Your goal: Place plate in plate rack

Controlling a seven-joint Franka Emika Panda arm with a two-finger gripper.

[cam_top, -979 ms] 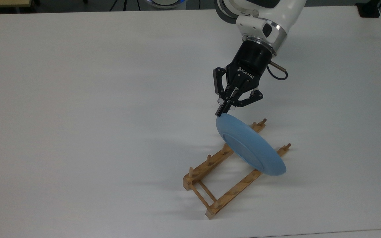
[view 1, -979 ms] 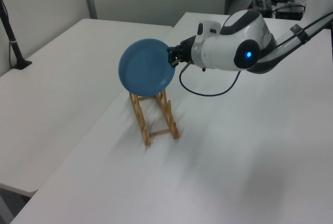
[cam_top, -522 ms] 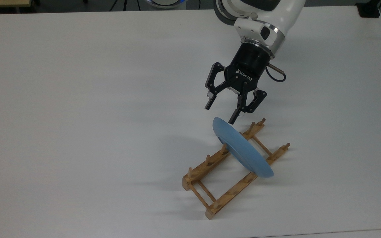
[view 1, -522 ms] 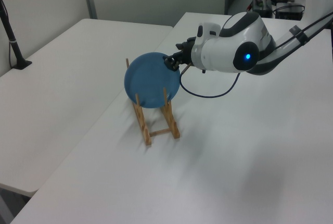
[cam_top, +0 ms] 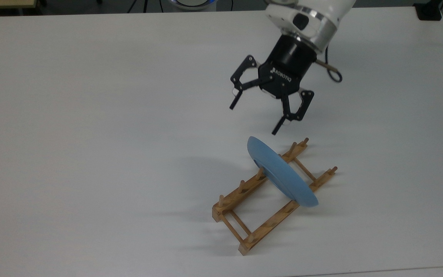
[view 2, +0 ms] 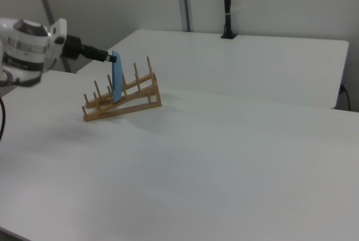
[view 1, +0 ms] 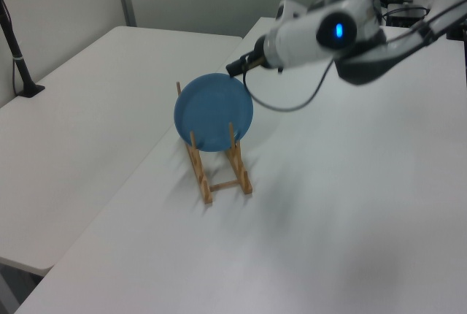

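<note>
Support for the plate is given by the pegs of the plate rack, between which it is stood on edge on the worktop, so the hand is spread open, clear above its rim.

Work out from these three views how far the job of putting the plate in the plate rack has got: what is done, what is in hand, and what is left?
Done: the plate stands on edge in the plate rack, between its pegs, as the left view confirms. In hand: nothing; the gripper is open, above the plate and clear of it. Left: seemingly only moving the arm away, since the plate appears to stand unsupported by the gripper.
</note>
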